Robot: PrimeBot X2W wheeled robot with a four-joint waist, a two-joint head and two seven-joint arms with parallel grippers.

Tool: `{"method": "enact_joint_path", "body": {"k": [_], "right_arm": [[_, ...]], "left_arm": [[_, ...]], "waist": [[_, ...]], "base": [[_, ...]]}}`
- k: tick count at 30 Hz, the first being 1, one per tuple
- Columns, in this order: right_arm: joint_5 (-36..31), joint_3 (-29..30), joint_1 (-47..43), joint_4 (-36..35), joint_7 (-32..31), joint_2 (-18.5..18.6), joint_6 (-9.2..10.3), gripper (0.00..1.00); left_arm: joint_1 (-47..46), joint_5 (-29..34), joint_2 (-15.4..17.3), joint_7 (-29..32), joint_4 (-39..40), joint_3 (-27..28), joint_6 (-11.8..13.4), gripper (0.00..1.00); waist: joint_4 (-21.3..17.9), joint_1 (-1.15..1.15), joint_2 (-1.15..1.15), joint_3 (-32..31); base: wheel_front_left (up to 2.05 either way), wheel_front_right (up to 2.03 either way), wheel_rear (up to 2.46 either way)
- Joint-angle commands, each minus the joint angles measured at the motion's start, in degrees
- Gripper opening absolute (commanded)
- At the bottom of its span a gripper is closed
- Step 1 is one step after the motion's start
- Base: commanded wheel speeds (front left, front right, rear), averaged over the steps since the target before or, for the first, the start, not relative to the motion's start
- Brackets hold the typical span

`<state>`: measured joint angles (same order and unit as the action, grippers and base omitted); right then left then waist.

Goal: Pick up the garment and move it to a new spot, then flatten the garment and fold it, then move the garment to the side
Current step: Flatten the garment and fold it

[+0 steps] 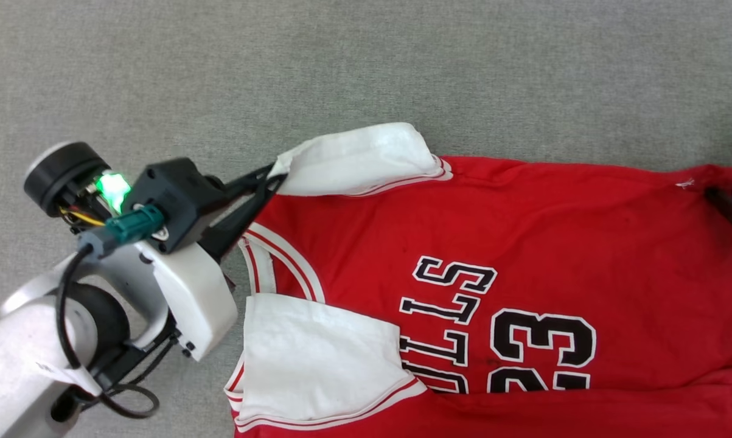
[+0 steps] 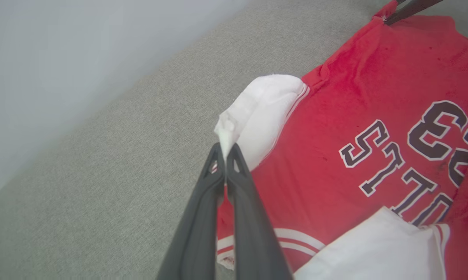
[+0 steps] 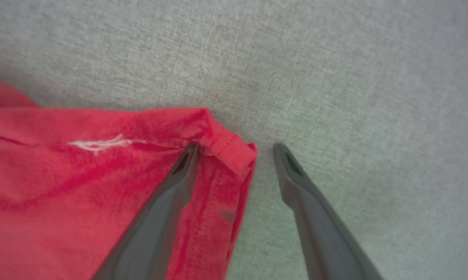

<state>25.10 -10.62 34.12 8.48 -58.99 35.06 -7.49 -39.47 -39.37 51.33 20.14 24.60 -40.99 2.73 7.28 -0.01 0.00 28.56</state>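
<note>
Left wrist view: the left gripper (image 2: 226, 151) is pressed together, pinching the tip of a white sleeve (image 2: 265, 112) of the garment (image 2: 374, 97), which lies face up on the grey surface (image 2: 101, 175). The right gripper (image 3: 237, 149) stands spread, 1 finger (image 3: 179, 175) at the red hem corner (image 3: 228, 146), the other over bare surface.

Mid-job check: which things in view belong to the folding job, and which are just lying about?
In the job:
red number 23 jersey
left tool, shut on the jersey's white sleeve
right tool, open at the red hem corner

Just there:
grey fabric surface under the jersey
pale blurred band past its edge; cannot tell what it is
</note>
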Motion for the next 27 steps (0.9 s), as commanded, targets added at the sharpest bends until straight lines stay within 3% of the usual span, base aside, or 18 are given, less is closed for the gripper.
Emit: {"method": "enact_joint_path", "body": {"k": [1, 2, 3, 4, 5, 6, 15, 27], "right_arm": [[1.0, -2.6, -1.9, 2.1, 0.0, -1.0, 0.00, 1.00], [1.8, -3.4, -2.6, 2.5, -0.2, -1.0, -0.02, 1.00], [2.6, -4.0, -3.2, 2.9, -0.3, -1.1, -0.08, 0.94], [3.1, -4.6, -3.6, 3.0, -0.1, -1.1, -0.09, 0.46], [3.4, -4.9, -3.7, 3.2, 0.1, -0.9, -0.09, 0.18], [3.5, -5.3, -3.7, 3.2, 0.7, -0.6, -0.09, 0.00], [4.8, -2.7, -1.1, 5.1, 9.4, -0.9, -0.05, 0.00], [10.8, 1.5, -7.9, 2.9, 20.8, -1.2, 0.01, 0.00]], "left_arm": [[0.9, 0.4, -0.5, 0.3, 0.5, -0.4, 0.6, 0.00], [1.0, 0.5, -0.5, 0.3, 0.7, -0.5, 0.7, 0.00], [1.2, 0.7, -0.5, 0.3, 0.8, -0.6, 0.8, 0.00], [1.4, 0.8, -0.5, 0.4, 0.9, -0.8, 0.9, 0.00], [1.5, 0.9, -0.5, 0.4, 0.8, -0.9, 0.9, 0.00], [1.6, 1.0, -0.6, 0.3, 0.7, -1.0, 1.1, 0.00], [4.6, -1.0, -0.5, -2.0, -2.1, -0.3, 2.8, 0.00], [15.4, -5.8, 3.8, -6.7, -1.3, 1.7, 7.1, 0.00]], "waist": [[0.6, 0.01, 0.00, 0.2], [0.8, 0.01, 0.00, 0.2], [0.9, 0.01, 0.00, 0.2], [1.0, 0.01, 0.00, 0.3], [1.1, 0.01, 0.00, 0.3], [1.1, 0.01, 0.00, 0.2], [-0.8, 0.01, 0.00, -4.1], [-3.6, 0.01, 0.00, -14.3]], "base": [[0.00, 0.00, 0.00], [0.00, 0.00, 0.00], [0.00, 0.00, 0.00], [0.00, 0.00, 0.00], [0.00, 0.00, 0.00], [0.00, 0.00, 0.00], [0.00, 0.00, 0.00], [0.00, 0.00, 0.00]]}}
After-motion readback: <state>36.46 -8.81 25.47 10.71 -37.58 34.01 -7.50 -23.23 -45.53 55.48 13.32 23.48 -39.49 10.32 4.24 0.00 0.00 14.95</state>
